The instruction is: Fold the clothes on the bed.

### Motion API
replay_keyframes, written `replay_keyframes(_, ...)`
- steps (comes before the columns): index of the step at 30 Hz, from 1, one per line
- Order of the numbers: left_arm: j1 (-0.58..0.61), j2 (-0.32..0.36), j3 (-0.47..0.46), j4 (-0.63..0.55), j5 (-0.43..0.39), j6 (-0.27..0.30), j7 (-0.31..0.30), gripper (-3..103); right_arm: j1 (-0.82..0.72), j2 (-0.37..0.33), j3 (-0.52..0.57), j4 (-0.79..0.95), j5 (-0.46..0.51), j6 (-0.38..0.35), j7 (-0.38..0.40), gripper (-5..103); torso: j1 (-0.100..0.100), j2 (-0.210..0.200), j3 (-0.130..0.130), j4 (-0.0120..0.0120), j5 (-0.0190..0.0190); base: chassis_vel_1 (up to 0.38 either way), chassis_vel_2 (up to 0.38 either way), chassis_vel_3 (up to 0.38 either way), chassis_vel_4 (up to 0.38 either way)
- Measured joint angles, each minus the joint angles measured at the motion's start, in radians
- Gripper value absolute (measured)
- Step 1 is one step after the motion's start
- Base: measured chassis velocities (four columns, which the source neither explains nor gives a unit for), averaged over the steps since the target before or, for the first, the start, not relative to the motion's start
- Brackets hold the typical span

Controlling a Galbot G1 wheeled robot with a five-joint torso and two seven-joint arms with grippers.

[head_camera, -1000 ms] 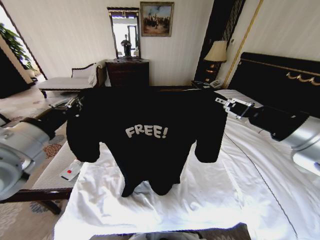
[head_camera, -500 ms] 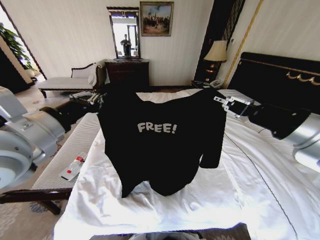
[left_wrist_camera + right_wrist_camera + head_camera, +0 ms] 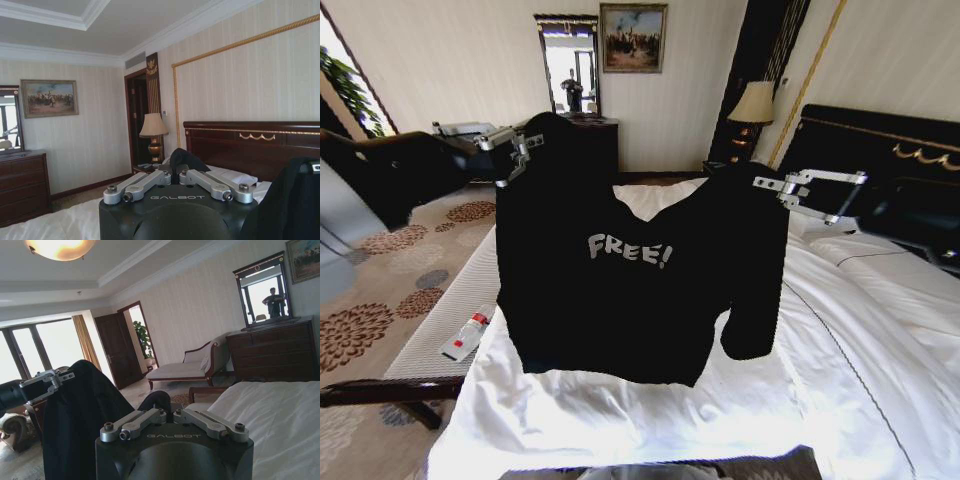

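Observation:
The clothes, one black T-shirt [image 3: 630,290] with white "FREE!" lettering, hang spread out in the air over the foot of the bed [image 3: 800,400]. My left gripper [image 3: 525,150] is shut on one shoulder and my right gripper [image 3: 775,188] is shut on the other. One sleeve droops below the right gripper. In the left wrist view the left gripper [image 3: 175,172] pinches a bump of black fabric [image 3: 189,160]. In the right wrist view the right gripper [image 3: 167,412] does the same, with the T-shirt [image 3: 85,420] stretching off to the left gripper [image 3: 50,382].
A narrow striped bench [image 3: 430,340] runs along the bed's left side with a small bottle [image 3: 467,333] on it. The dark headboard [image 3: 880,150] and a lamp [image 3: 753,103] stand at the right. A dresser with a mirror [image 3: 570,65] is at the far wall.
Both arms have risen, the left one most. The T-shirt's hem has come up off the sheet and the shirt's top edge now sags in a dip between the grippers.

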Motion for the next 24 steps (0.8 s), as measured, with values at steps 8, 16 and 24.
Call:
replay_keyframes(8,0.000,-0.039,0.002,0.000,-0.041,0.048,-0.053,2,0.004,-0.016,0.020,0.000,0.043,-0.007,0.019,1,0.000,0.000,0.000,0.0000,-0.0005,0.000,0.000,0.000,0.000)
replay_keyframes(16,0.008,-0.088,0.179,0.001,0.095,0.027,-0.064,2,-0.004,0.074,-0.155,-0.001,-0.067,-0.019,0.044,1,0.000,0.000,0.000,0.0001,-0.0003,0.000,0.000,0.000,0.000)
replay_keyframes(24,0.083,-0.158,0.557,0.003,0.496,-0.035,0.016,2,-0.051,0.219,-0.475,-0.003,-0.379,-0.024,-0.015,1,0.000,0.000,0.000,0.0000,-0.0003,0.000,0.000,0.000,0.000)
